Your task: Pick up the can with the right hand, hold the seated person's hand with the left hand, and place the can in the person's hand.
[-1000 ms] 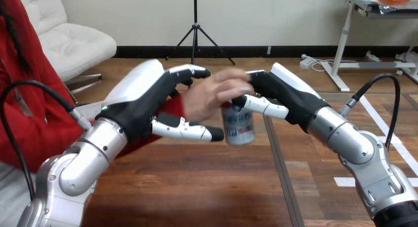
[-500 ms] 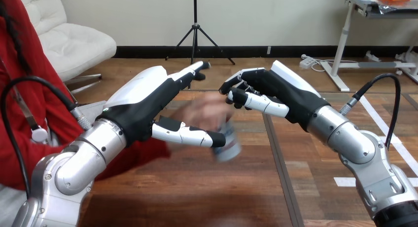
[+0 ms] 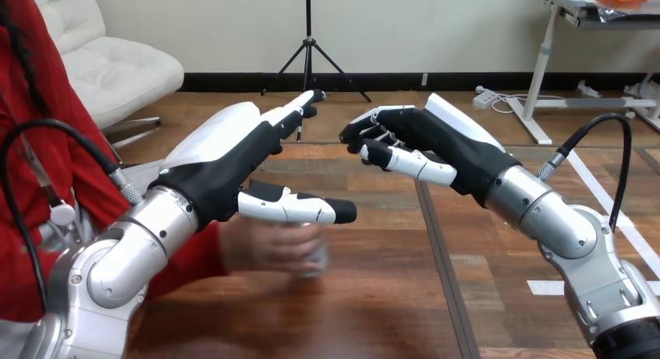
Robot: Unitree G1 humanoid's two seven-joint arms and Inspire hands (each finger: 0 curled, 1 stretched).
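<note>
Reads as the tail of the handover, with little left to do. Below the left hand (image 3: 226, 160), just under its thumb: the person's hand (image 3: 265, 246), wrapped round the can (image 3: 315, 254) and low over the table (image 3: 373, 297). No robot finger on the can. Of the left hand itself: raised, fingers straight and close together, pointing away, thumb stuck out sideways, gripping nothing and clear of the person's hand beneath. To the right of the left hand, at like height and a little apart from its fingertips: the right hand (image 3: 424, 141), fingers loosely curled inward round nothing. Judged next: drawing both arms back and away, the left lifted rather than lowered so as not to come down on the person's hand under it. No grasp called for, only a clean retreat, perhaps after waiting for the person's grip to look sure. As for the can: blurred, a pale silvery sliver peeking past the person's fingers on the side away from the left arm, mostly covered. Cannot tell upright from tilted, nor make out any marking. Seemingly small and light enough for one hand.
</note>
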